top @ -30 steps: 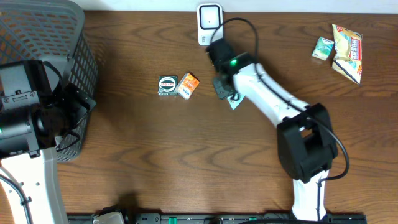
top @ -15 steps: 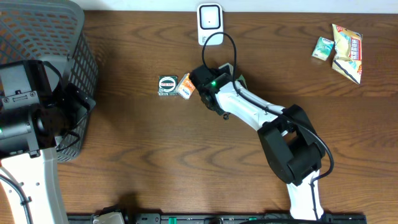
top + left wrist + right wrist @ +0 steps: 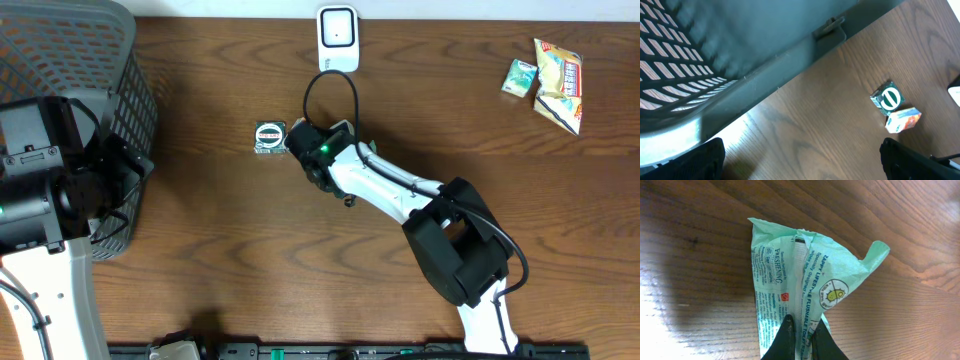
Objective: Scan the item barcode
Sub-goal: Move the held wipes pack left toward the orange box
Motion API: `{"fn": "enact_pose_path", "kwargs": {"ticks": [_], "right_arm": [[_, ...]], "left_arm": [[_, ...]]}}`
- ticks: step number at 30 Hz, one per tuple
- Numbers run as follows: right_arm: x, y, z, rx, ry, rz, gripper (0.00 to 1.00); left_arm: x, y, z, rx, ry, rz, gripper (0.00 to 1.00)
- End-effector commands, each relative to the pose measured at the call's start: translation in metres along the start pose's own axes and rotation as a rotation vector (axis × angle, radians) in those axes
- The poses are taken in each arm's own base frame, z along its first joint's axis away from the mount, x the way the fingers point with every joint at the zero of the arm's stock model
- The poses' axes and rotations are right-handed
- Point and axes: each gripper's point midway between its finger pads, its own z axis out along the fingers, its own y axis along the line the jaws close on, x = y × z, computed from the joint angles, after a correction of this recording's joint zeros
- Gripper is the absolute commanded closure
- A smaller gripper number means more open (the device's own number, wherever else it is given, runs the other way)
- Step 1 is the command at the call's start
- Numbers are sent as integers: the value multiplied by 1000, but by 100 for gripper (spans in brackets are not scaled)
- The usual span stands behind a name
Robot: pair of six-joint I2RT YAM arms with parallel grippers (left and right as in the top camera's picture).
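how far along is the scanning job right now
Done: the green packet is picked up, pinched in the shut right gripper. It was beside the scanner a second ago, so the scan is likely made, though unconfirmed. In hand: carrying it left, near the dark pack with the round label. Left: probably dropping it in the basket, then the snack packs at far right.

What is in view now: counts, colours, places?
dark grey mesh basket: one, dark grey, far left
white barcode scanner: one, white, top centre
dark pack with round green label: one, dark, centre
small orange-and-white box: one, orange, beside that pack
small green packet: one, green, top right
yellow-and-red snack packet: one, yellow, beside it
pale green wipes packet: one, green, held at centre
brown wooden table: one, brown, underneath
left end effector: one, black, open, by basket
right end effector: one, black, shut on wipes packet
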Motion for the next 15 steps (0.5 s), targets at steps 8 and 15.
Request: {"fn": "enact_pose_path", "kwargs": {"ticks": [8,15], "right_arm": [[-15,-50,-13,318,-104,-28,99],[-30,-74,-3,381,-131,-12,99]], "left_arm": [[-3,1,-4,1,-14,-10,2],[-3,1,-4,1,-14,-10,2]]}}
